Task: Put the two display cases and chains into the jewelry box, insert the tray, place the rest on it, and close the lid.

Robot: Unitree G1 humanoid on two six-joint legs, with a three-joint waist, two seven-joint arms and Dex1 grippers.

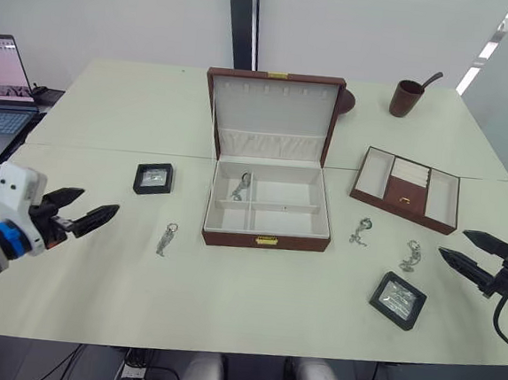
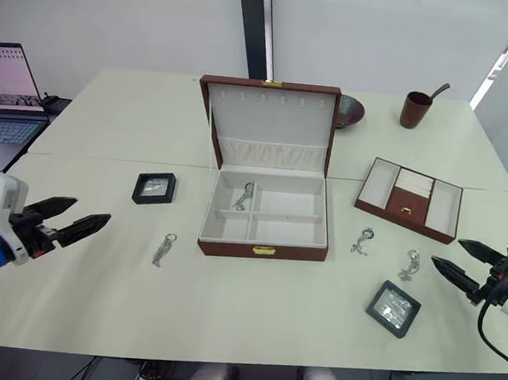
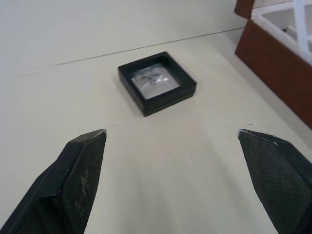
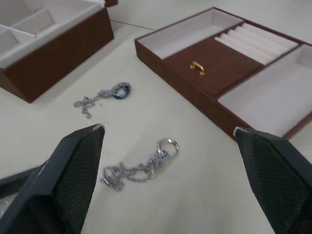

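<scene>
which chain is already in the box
The chain lying in the back-left compartment of the jewelry box. The other three chains lie on the table outside it.

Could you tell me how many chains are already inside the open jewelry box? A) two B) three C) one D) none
C: one chain lies in the back-left compartment of the jewelry box; the other three chains lie on the table.
</scene>
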